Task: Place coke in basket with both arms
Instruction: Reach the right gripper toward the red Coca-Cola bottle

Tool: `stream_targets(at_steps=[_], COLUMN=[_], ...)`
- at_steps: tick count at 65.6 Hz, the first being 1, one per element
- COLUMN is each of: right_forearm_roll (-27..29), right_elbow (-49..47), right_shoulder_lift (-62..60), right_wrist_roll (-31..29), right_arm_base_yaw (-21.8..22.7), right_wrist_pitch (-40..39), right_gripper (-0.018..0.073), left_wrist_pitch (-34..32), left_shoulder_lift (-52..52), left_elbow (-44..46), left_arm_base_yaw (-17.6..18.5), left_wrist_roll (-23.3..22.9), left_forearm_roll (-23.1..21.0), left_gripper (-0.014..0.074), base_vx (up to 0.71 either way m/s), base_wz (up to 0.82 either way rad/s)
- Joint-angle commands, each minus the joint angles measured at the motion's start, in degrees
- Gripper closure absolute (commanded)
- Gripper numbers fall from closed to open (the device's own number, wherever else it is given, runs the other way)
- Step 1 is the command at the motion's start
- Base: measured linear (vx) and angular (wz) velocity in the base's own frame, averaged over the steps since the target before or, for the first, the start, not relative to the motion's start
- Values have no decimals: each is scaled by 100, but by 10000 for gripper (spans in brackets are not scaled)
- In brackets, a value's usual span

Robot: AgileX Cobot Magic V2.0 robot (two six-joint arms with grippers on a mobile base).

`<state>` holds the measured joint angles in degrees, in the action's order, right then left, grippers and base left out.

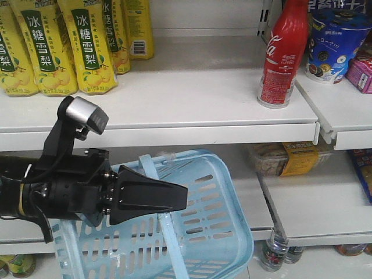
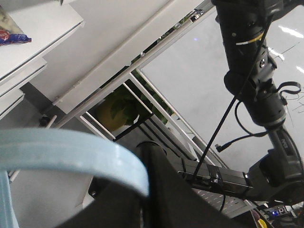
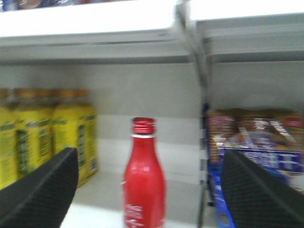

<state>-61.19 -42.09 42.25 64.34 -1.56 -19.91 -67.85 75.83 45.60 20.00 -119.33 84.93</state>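
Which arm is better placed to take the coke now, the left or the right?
Right. The right gripper is open, and the coke stands on the shelf straight ahead, centred between its jaws. The left gripper is shut on the handle of the basket, lower down.

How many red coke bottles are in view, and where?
1. The coke stands on the upper shelf, between the yellow bottles and a blue tub. None shows in the basket; others may be hidden beyond the frames.
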Motion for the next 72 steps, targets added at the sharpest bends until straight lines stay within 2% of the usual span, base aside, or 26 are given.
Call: stream_targets(at_steps=[1, 4, 10, 14, 55, 64, 72], right_forearm_roll=[-1398, -1867, -2510, -2677, -2658, -2635, -2640], right_elbow=[-577, -743, -1106, -1347, -2878, -2939, -2939], right_shoulder_lift=[420, 632, 1028, 1284, 3184, 3279, 3294], right_wrist_roll=[1236, 1622, 2003, 2190, 2264, 2211, 2211], right_arm_base_yaw=[31, 31, 31, 31, 24, 24, 24], right_wrist_pitch=[-236, -190, -493, -654, -966, -1177, -1288], right_gripper=[-13, -13, -13, -13, 13, 112, 300], left_wrist_pitch=[-1129, -1129, -1129, -1129, -1129, -1129, -1129], left_shoulder_lift=[-167, -167, -167, -167, -167, -167, -167], left_elbow=[142, 142, 142, 142, 142, 142, 142], left_arm_base_yaw=[14, 14, 14, 14, 14, 14, 14], left_wrist_roll=[37, 37, 37, 37, 37, 37, 37], left_forearm_roll=[-506, -506, -506, -506, -506, -506, -506], left_gripper=[603, 603, 603, 603, 603, 603, 603], base_vx=[0, 0, 0, 0, 0, 0, 0], base_wz=[0, 0, 0, 0, 0, 0, 0])
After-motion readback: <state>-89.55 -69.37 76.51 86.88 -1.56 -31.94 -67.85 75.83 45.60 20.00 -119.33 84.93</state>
